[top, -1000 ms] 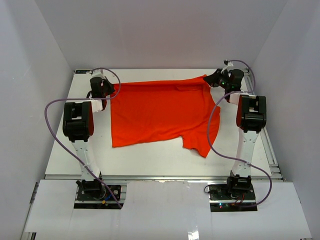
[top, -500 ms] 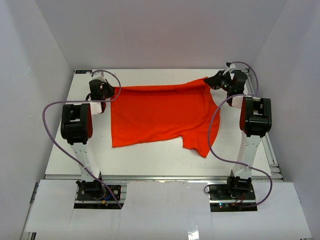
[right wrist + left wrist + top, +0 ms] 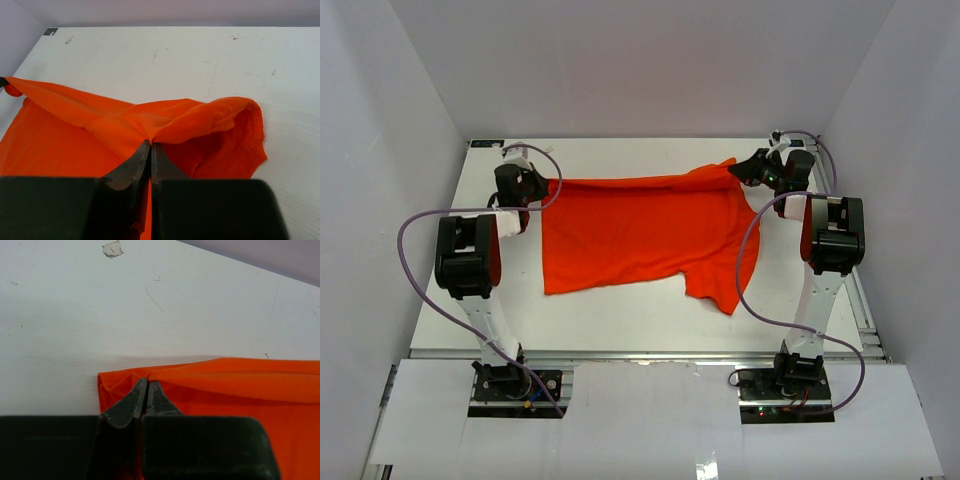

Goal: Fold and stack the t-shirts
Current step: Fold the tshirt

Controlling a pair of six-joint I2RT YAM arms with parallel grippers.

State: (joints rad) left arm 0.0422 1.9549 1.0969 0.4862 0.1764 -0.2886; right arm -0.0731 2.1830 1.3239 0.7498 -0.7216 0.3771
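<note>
Between left pincer (image 3: 146, 383) and right pincer (image 3: 150, 145), pinched soft orange t-shirt (image 3: 640, 230) wrinkles.

My jaws are pinched together, their tips meeting on the bunched corner of the orange-red t-shirt (image 3: 235, 400). The cloth puckers into small folds at the tips, and a rolled edge runs from there to the right side of my view. Beyond it lies the white surface (image 3: 150, 305), scuffed with fine marks, with a small pale scrap (image 3: 112, 248) near its far edge.
</note>
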